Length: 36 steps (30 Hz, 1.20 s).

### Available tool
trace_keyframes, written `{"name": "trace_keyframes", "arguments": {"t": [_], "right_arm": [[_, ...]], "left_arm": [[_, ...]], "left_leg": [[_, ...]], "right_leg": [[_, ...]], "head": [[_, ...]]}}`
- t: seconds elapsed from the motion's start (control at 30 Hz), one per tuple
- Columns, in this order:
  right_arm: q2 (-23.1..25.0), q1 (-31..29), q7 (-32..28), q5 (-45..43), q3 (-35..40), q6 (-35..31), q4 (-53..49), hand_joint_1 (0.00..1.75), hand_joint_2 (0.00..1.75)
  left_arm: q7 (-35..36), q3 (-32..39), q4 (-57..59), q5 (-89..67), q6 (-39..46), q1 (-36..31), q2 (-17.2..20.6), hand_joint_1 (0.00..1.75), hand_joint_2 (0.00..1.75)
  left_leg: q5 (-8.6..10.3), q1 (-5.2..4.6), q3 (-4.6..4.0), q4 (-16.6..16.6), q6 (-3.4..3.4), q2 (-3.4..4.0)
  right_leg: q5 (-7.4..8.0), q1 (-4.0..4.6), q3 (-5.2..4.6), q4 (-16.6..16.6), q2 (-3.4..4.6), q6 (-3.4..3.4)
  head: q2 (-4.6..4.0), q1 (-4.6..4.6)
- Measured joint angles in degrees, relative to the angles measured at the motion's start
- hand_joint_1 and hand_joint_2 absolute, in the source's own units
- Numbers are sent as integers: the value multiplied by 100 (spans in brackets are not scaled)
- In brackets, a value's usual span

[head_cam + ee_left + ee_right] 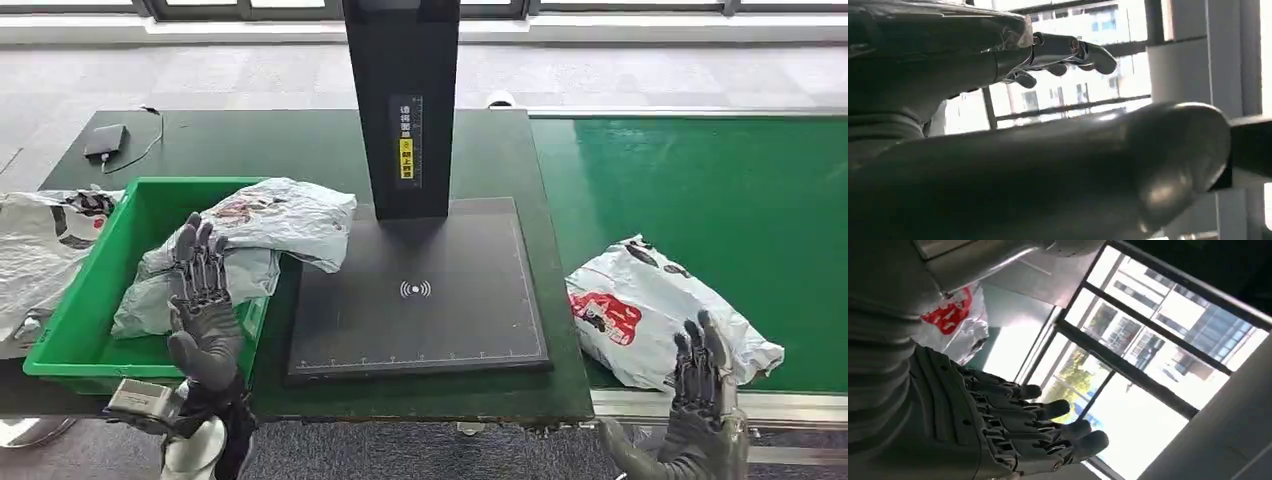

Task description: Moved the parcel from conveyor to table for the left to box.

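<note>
The white plastic parcel with red print [655,315] lies on the green conveyor belt [720,200]; the left hand [203,305] and right hand [700,385] hover, fingers spread, holding nothing.

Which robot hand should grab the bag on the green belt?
Probably the right hand. It hovers open beside the white parcel on the conveyor. The left hand is across the table, over the green box.

Dark green table [300,140]: green bin [110,290], black scanner base [420,290]. Green conveyor [700,190]: parcel [650,310].
</note>
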Motion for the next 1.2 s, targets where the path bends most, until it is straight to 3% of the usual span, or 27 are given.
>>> {"name": "trace_keyframes", "arguments": {"t": [0.17,0.3,0.67,0.87,1.2], "right_arm": [[173,-115,113,233,-465,225,375,0,175],[190,-594,385,612,-1188,490,1223,0,175],[169,-1282,514,1487,-2432,579,2589,0,175],[-306,-2044,758,2092,-3242,151,4106,0,175],[-1053,-3049,837,2017,-3561,-492,6184,0,175]], "left_arm": [[0,-105,-110,216,-296,147,-98,0,0],[0,-217,-50,254,-533,308,-282,0,0],[0,-409,348,394,-588,507,-435,0,0],[0,-510,704,505,-551,548,-453,0,0],[0,-566,988,466,-216,545,-477,0,0]], "left_leg": [[1,1,8,0,-2,2],[2,-2,10,1,2,1],[-2,-2,13,0,-1,-3],[-1,-7,11,2,3,-3],[-2,-8,13,3,4,-2]], "right_leg": [[2,0,3,3,4,-2],[1,-3,11,-2,3,0],[0,-1,10,-1,2,1],[2,-7,14,-3,1,4],[4,-7,13,-2,3,5]], "head": [[0,-2],[2,-2],[0,-2],[2,-2],[2,-2]]}}
